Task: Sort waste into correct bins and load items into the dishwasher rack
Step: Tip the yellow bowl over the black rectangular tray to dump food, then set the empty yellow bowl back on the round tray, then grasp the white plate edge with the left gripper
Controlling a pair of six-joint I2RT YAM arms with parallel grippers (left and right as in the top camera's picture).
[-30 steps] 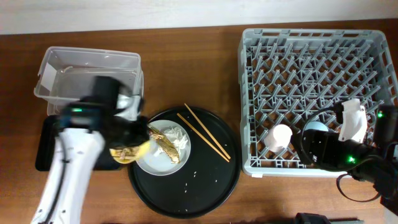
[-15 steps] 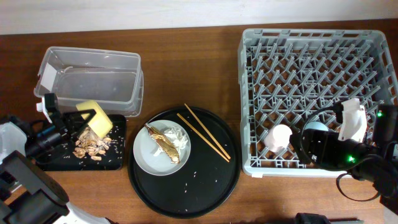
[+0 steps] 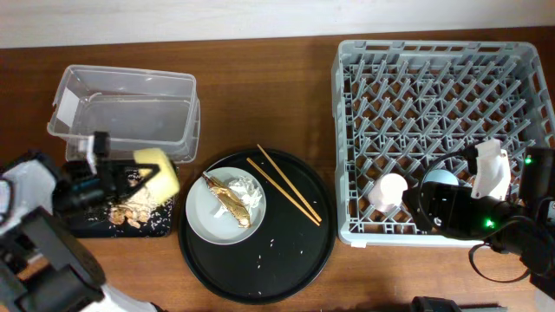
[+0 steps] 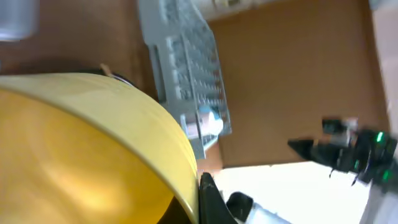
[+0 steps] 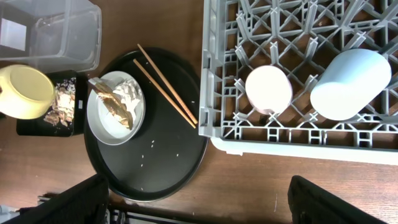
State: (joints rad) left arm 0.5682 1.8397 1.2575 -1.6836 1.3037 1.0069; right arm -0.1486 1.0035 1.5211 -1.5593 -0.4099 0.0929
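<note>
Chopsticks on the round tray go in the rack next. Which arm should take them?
Right, probably. The right gripper looks open and empty at the rack, with the chopsticks in its wrist view. The left gripper is shut on the yellow bowl over the shallow black tray.

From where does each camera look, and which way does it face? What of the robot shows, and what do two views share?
Overhead: above the table, facing straight down on the large grey plastic dishwasher rack and round black tray; left arm and right arm show.
Left wrist: tilted sideways, close against the yellow bowl in the left gripper; two dark fingers show.
Right wrist: above the rack's near edge, facing down; its two dark fingers show, apart.
Shared: overhead and right wrist both show rack, tray, bowl.
</note>
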